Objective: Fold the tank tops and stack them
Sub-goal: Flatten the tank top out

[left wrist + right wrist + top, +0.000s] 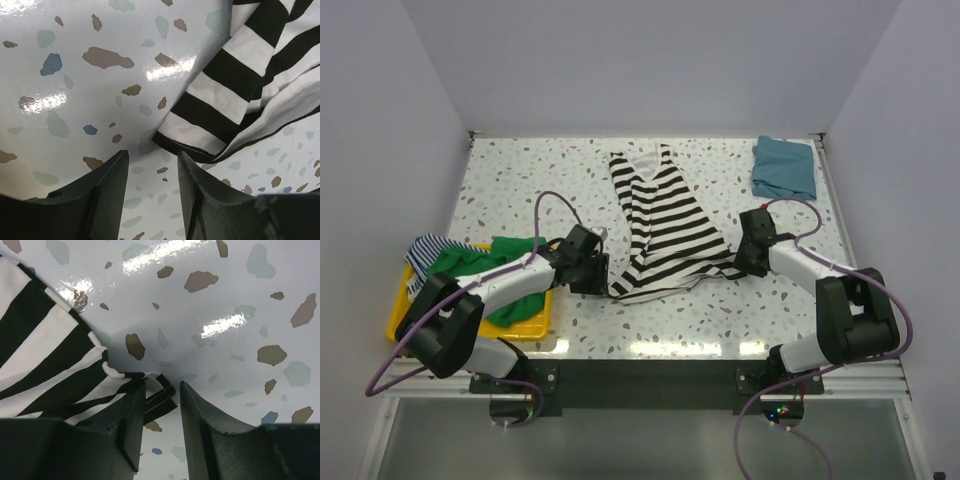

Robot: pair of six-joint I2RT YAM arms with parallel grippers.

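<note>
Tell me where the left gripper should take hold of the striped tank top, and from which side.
Grip the hem corner of the striped tank top, coming in low from the left. That corner lies flat on the table and points toward the left gripper, whose open fingers sit just short of it. It looks slightly right of their gap, so a small shift right seems needed.

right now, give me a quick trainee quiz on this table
1. True or false: the left gripper is open, with no cloth between its jaws.
2. What colour is the top that covers most of the tray?
3. The teal top lies: A) in the tray, B) at the far right corner, C) at the near left corner.
Key: 1 true; 2 green top; 3 B.
</note>
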